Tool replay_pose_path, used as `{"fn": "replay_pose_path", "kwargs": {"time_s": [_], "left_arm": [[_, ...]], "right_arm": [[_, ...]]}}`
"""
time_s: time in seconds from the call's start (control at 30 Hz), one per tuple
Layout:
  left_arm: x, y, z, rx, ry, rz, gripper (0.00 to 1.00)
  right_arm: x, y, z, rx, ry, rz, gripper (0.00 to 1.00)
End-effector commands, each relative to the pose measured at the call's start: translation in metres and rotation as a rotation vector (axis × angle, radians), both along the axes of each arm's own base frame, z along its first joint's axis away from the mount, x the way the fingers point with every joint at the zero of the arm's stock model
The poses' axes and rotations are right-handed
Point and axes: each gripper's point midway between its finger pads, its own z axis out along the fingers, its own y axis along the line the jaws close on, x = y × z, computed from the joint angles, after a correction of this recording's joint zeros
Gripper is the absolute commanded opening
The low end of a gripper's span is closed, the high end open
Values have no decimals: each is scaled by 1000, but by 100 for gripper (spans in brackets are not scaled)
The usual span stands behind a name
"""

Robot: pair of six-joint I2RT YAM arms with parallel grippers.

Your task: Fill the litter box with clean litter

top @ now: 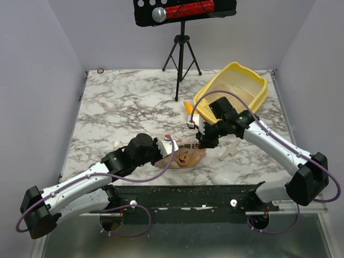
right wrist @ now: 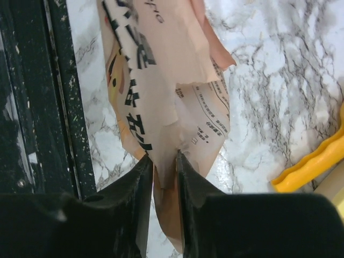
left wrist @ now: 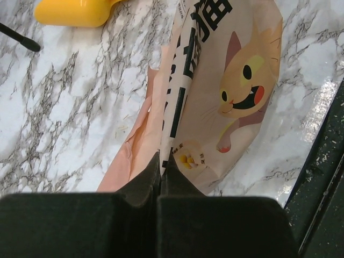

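1. The left gripper (left wrist: 161, 161) is seen clamped shut on one edge of the tan paper bag (left wrist: 215, 80), which is printed with a cartoon cat and held up off the marble-patterned table (top: 123, 107).
2. The bag's opposite corner is straddled by the right gripper (right wrist: 163, 158). Its jaws are set slightly apart around the paper, and whether the paper is pinched cannot be told.
3. The large yellow rectangular plastic litter box (top: 262, 88) is found well beyond the bag, to its far right. No clean litter is seen outside the bag.
4. Securing the bag is judged the step in hand. A firm grip at both ends is called for next, before any lift towards the box.
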Motion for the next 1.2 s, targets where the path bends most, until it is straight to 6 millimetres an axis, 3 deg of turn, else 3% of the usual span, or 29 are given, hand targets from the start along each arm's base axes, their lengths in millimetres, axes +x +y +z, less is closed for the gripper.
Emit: {"fn": "replay_pose_path", "kwargs": {"time_s": [0.0,0.1,0.2,0.27,0.37,0.47,0.53,0.6,0.67,0.8,1.0,1.17], "left_arm": [[7,-2,6,-31,-8,43,0],[13,5,8,-26,-26,93,0],[16,12,17,-41,-53,128,0],[18,18,23,-48,-77,154,0],[19,27,32,-52,-106,187,0],[17,33,39,-57,-121,197,0],[16,36,44,-67,-128,203,0],[16,37,46,-73,-129,209,0],[15,38,47,-81,-127,210,0],[14,37,52,-110,-128,216,0],[16,31,51,-128,-112,217,0],[17,31,48,-121,-100,227,0]], "right_arm": [[31,2,31,89,-93,-172,38],[43,-4,55,136,-167,-272,49],[61,-21,77,148,-268,-432,53],[80,-38,89,158,-332,-612,54],[103,-80,101,181,-338,-1010,56],[96,-99,86,218,-179,-1221,56],[86,-105,68,217,-61,-1307,56],[76,-113,49,224,31,-1406,50],[67,-118,33,268,103,-1511,52],[45,-145,-11,303,191,-1792,54],[24,-157,-52,275,287,-1943,58],[16,-160,-71,223,333,-2012,58]]}}
